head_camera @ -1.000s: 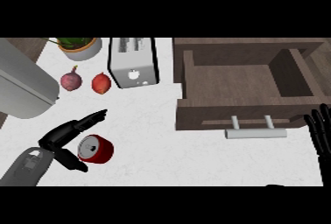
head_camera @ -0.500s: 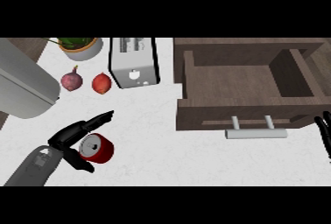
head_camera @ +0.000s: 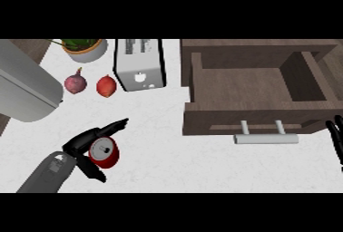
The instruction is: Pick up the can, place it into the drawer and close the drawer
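White counter [head_camera: 154,136] carried a toaster [head_camera: 139,63], potted plant [head_camera: 83,48], two red vegetables [head_camera: 106,86] and an open wooden drawer [head_camera: 258,88] at right. Red can [head_camera: 105,152] lay at lower left, the left hand [head_camera: 85,144] open round it. Right hand [head_camera: 335,138] rested at the right edge, fingers straight.

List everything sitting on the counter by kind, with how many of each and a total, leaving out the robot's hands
Red can: 1
Onions, one purple, one red-orange: 2
Toaster: 1
Potted plant: 1
Large grey appliance, cut off at the left edge: 1
Open drawer: 1
Total: 7
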Controlling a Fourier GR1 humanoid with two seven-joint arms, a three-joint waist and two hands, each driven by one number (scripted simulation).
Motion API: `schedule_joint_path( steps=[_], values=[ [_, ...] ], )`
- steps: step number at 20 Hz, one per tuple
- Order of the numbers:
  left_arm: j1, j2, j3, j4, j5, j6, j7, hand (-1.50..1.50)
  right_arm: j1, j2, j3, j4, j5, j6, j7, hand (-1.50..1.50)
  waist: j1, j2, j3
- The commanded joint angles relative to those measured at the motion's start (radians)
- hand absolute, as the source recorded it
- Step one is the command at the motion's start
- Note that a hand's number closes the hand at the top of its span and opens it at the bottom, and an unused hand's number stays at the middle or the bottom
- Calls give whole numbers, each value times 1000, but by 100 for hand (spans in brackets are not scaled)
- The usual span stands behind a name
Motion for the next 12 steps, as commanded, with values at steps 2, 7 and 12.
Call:
schedule_joint_path(
  steps=[2, 7, 12],
  values=[
    [-24, -30, -18, -3, 17, -139, -94, -150, 3, -10, -22, -24, -19, 5, 16, -150, 0, 0, 0],
    [-36, -46, -34, 9, 29, -147, -68, 150, 16, -9, -34, -31, -40, 15, 21, -150, -2, 0, 0],
    [48, -52, -73, -84, 61, -167, -70, 150, 21, 5, -14, -22, -23, 16, 14, -150, 10, -3, 1]
  ],
)
